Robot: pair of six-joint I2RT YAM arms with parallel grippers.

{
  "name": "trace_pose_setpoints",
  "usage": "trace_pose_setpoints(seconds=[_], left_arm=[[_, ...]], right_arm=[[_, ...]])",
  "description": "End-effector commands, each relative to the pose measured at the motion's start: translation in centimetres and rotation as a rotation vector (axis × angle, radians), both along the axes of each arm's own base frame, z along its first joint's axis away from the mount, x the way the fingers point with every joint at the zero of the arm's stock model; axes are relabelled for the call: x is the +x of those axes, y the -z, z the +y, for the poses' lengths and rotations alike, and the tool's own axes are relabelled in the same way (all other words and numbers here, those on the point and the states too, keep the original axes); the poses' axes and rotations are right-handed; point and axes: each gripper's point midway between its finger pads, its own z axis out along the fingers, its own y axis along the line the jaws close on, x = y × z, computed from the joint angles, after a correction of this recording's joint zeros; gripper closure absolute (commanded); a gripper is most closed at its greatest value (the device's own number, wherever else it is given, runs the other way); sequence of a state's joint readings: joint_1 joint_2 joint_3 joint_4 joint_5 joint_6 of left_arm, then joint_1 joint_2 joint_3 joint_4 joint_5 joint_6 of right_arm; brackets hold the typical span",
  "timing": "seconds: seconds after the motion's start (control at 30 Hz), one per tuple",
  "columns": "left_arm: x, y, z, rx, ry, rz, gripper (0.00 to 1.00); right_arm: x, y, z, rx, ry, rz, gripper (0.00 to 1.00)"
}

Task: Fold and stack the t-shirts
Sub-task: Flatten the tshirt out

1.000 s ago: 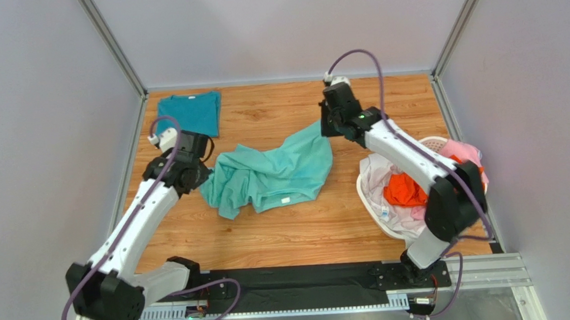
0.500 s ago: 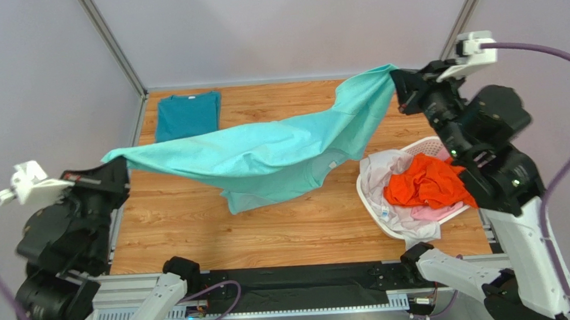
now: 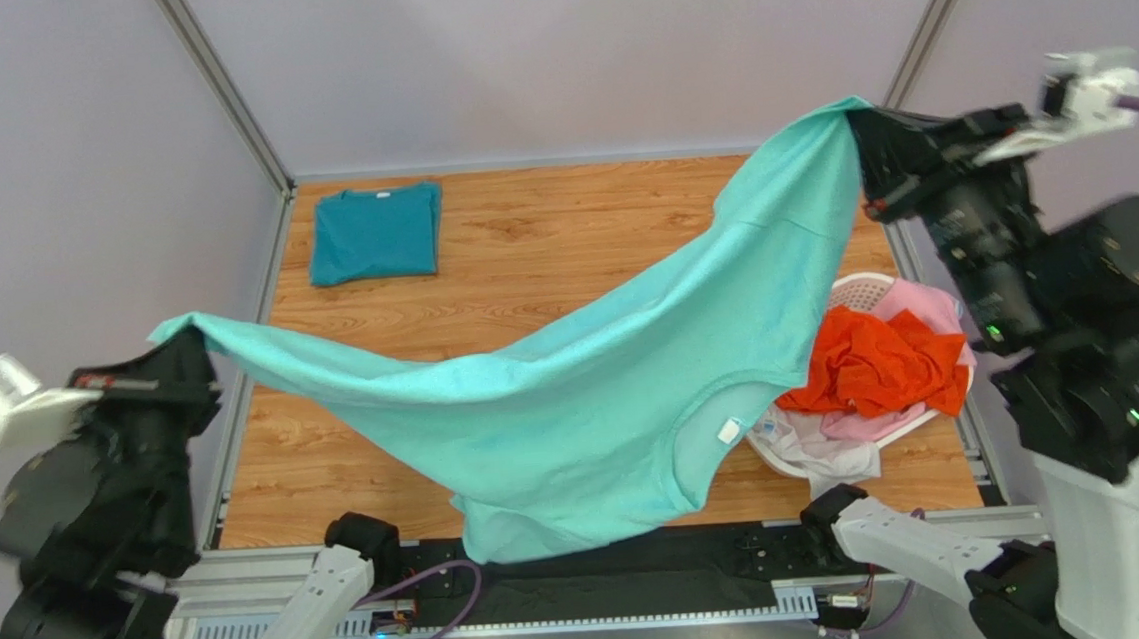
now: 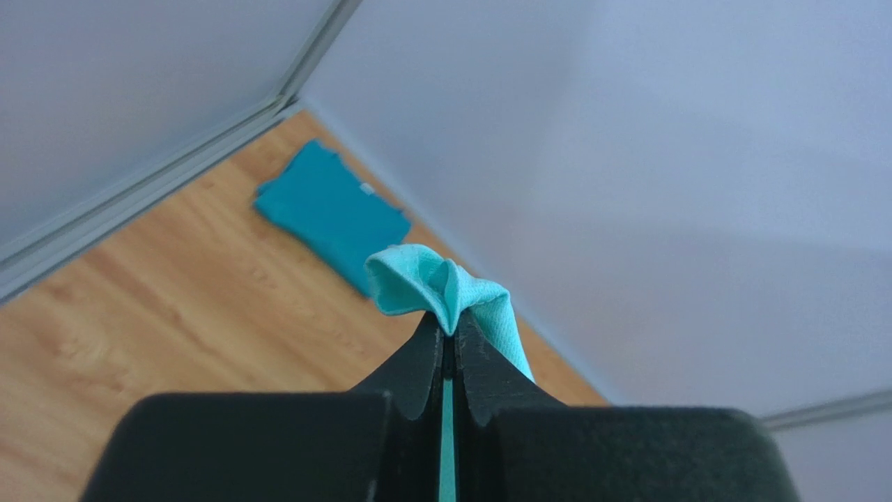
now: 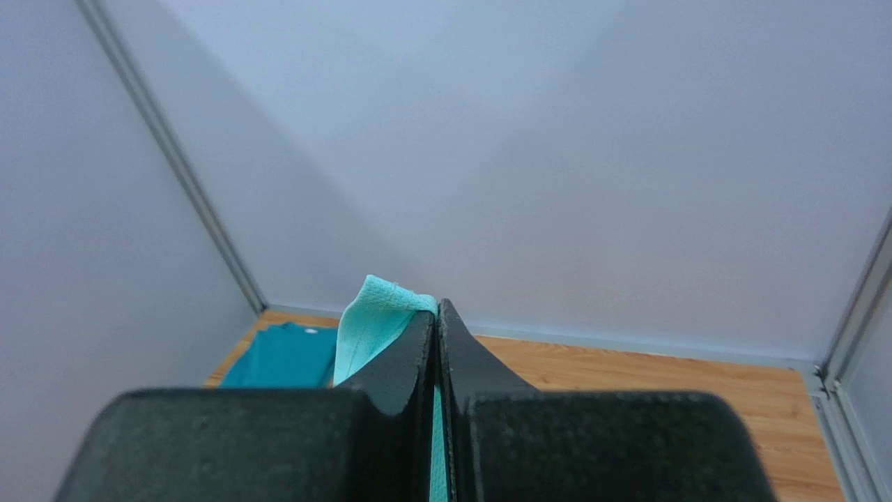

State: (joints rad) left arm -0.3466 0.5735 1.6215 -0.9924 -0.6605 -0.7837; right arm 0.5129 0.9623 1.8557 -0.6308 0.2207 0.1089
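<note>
Top external view: I have the light mint-aqua cloth t-shirt (image 3: 582,409) in the air, strung between the two arms and sagging in the middle over the wooden table top (image 3: 556,246). The left gripper (image 3: 189,346) is raised at the near left and the right gripper (image 3: 867,131) is high at the far right. Each is pinched tight on one edge of the shirt. Both wrist views show the jaws closed, with only a small tuft of mint cloth poking out past the tips.

I judge the wide, high hold is meant to let the shirt hang open and shed its creases, so it can be laid flat for folding. The neck label shows on the low side, and the bottom edge droops toward the near rail; I cannot tell whether it touches anything there.

The folded darker teal t-shirt (image 3: 374,231) lies flat at the far left corner, well apart from the hanging cloth, so I take it as the base of the stack. On the right stands the white plastic laundry basket (image 3: 857,288) with the crumpled orange t-shirt (image 3: 873,366), the pink t-shirt (image 3: 924,302) and the white t-shirt (image 3: 811,446). The mint shirt's right half hangs in front of its near-left side, and I reckon that side could drag across the basket on the way down.
</note>
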Motion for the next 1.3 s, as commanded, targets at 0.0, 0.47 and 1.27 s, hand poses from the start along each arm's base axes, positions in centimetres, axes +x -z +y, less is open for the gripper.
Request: trace_pose_setpoints(seconds=[0.0, 0.47, 1.27], left_arm=[[5.7, 8.5, 0.2, 0.034, -0.181, 0.347, 0.99], [10.1, 32.1, -0.6, -0.065, -0.178, 1.081, 0.0], [7.7, 38.0, -6.0, -0.163, 0.155, 1.075, 0.0]], right_arm=[[11.9, 9.0, 3.3, -0.181, 0.128, 0.262, 1.0], [30.3, 36.0, 9.1, -0.344, 0.005, 0.821, 0.01], [-0.1, 53.5, 25.2, -0.538, -0.393, 1.212, 0.0]])
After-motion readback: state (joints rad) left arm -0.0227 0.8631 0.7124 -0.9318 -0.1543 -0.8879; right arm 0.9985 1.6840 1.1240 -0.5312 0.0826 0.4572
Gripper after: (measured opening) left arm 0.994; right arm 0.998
